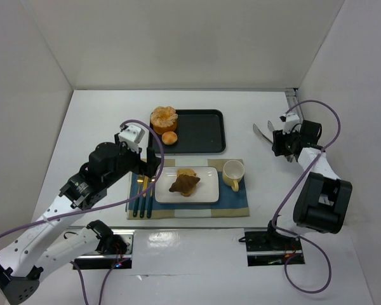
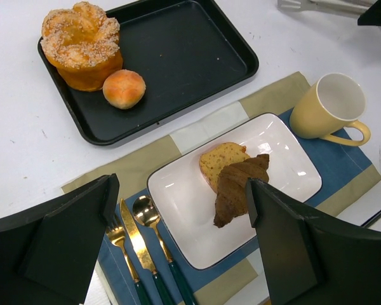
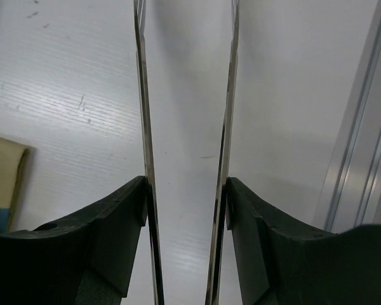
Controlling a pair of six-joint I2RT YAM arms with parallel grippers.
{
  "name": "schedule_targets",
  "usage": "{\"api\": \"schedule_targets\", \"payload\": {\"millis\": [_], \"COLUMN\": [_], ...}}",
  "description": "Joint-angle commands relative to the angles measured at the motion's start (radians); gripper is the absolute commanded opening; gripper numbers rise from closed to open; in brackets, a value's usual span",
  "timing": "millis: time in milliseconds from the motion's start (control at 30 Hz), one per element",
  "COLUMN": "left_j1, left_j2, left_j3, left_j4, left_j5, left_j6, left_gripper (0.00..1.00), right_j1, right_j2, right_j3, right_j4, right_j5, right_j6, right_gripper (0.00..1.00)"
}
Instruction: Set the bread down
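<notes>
A dark brown croissant (image 2: 241,187) leans on a tan bread slice (image 2: 219,162) on the white rectangular plate (image 2: 286,159). My left gripper (image 2: 183,190) hovers open over the plate's left part, holding nothing. On the black tray (image 2: 178,51) sit a large sugared bun (image 2: 81,41) and a small round roll (image 2: 124,88). Far right, my right gripper (image 3: 185,190) is part open, holding metal tongs (image 3: 141,95), one finger pressed against each blade. The tongs (image 1: 261,131) point left above the white table and carry nothing.
A yellow cup (image 2: 327,105) stands on the blue and beige placemat (image 2: 343,171) right of the plate. Gold cutlery with green handles (image 2: 136,235) lies left of the plate. A metal rail (image 3: 362,127) runs along the right wall.
</notes>
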Motion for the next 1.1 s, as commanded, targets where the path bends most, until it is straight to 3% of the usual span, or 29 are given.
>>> {"api": "schedule_targets", "payload": {"millis": [0, 500, 733, 1000, 1033, 1067], "left_j1": [-0.003, -0.003, -0.003, -0.003, -0.003, -0.003], "left_j2": [-0.015, -0.006, -0.006, -0.006, -0.006, -0.006], "left_j3": [-0.002, -0.002, -0.002, -0.011, -0.011, -0.011], "left_j4": [0.048, 0.048, 0.048, 0.048, 0.048, 0.048], "left_j5": [0.006, 0.015, 0.015, 0.006, 0.006, 0.006], "left_j6": [0.01, 0.0, 0.0, 0.0, 0.0, 0.0], "left_gripper": [1.0, 1.0, 1.0, 1.0, 1.0, 1.0], "right_j1": [-0.004, -0.004, -0.039, -0.099, -0.099, -0.089], "right_j2": [0.063, 0.207, 0.217, -0.002, -0.03, -0.055], "right_j3": [0.035, 0.087, 0.106, 0.175, 0.201, 0.218], "right_j4": [0.069, -0.158, -0.225, -0.4, -0.42, -0.437], "right_j5": [0.049, 0.067, 0.001, -0.112, -0.112, -0.112], "right_j6": [0.037, -0.053, -0.075, -0.127, -0.127, -0.112], "right_gripper": [0.6, 0.71, 0.83, 0.91, 1.0, 1.0]}}
